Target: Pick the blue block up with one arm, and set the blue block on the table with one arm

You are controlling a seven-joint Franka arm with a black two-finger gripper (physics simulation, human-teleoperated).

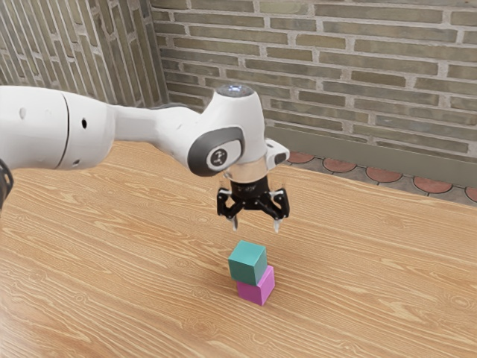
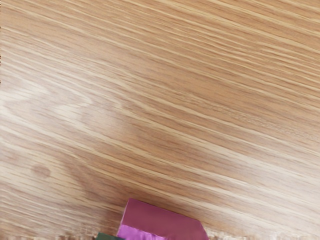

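Gripper (image 1: pixel 256 224) open, nothing between the fingers, above the blocks. Blue block (image 1: pixel 247 264) sits off-centre on the pink block (image 1: pixel 256 291), not on the table (image 1: pixel 373 283) itself. Stack is well in from the table's edge nearest the brick wall (image 1: pixel 350 67).

A rounded white arm (image 1: pixel 45 130) bears a black gripper (image 1: pixel 256 225).

Worktop (image 1: pixel 373 276): brown wood, streaked with paler grain. Directly on it — one pink block (image 1: pixel 252 293), seated level, its sides upright.
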